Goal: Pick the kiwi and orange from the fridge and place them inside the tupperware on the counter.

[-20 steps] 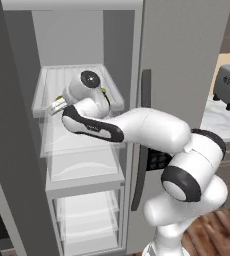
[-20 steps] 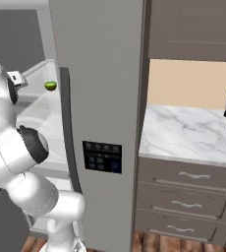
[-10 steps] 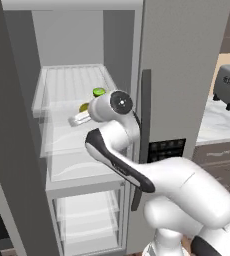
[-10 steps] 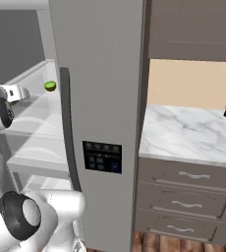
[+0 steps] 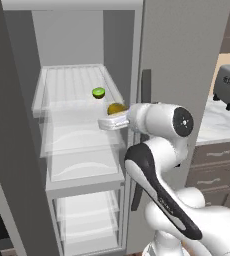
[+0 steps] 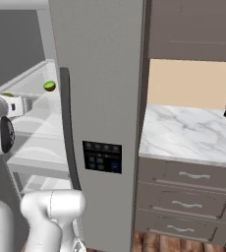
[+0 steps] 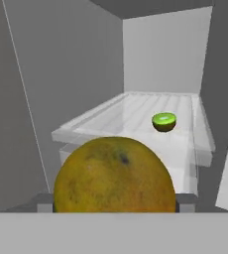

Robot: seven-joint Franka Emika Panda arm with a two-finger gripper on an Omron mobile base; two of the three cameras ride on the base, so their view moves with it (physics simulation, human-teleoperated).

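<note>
Orange [image 7: 115,174] sits gripped between the claw [image 5: 112,119] tips by my read, kiwi [image 5: 98,92] on fridge [image 5: 187,45] shelf, so nothing's boxed yet.

No text, brand or number can be read; the keypad panel [image 6: 102,157] on the fridge [image 6: 105,74] shows only tiny blurred marks.

The orange [image 7: 115,174] sits between the end effector's fingertips in the hand view, its underside cut off below.
</note>
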